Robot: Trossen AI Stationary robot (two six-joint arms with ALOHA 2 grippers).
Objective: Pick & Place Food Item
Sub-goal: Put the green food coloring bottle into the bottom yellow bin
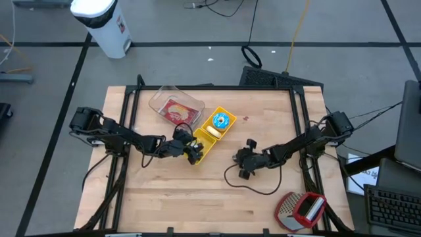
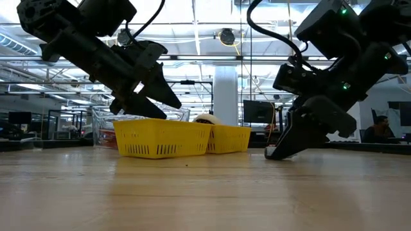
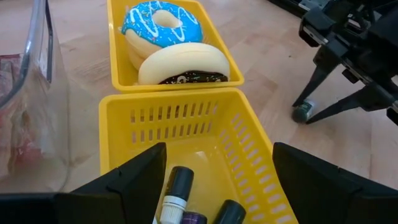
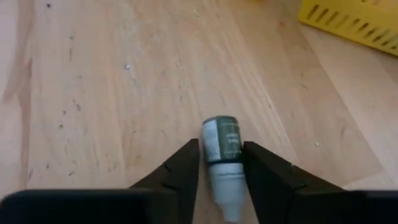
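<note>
Two yellow baskets (image 1: 212, 135) stand end to end at the table's middle. The far one holds a blue-iced donut (image 3: 160, 23) and a cream-coloured donut (image 3: 181, 62). The near one holds small dark bottles (image 3: 176, 188). My left gripper (image 1: 191, 151) hovers open over the near basket's near end. To the baskets' right, a small bottle (image 4: 222, 149) with a dark green label lies on the wood, and my right gripper (image 1: 242, 163) is shut on it. My right gripper pinches the small bottle by the two sides of its labelled body (image 4: 221, 142) between its two fingers (image 4: 186, 167). The fingers slant down from the table's right and lie along the bottle. The bottle lies on the table, its pale cap end toward the wrist.
A clear plastic container (image 1: 172, 105) with a red-wrapped item stands at the baskets' far left. A red and grey tool (image 1: 301, 209) lies at the near right corner. A black cable (image 1: 253, 185) loops on the wood near my right gripper.
</note>
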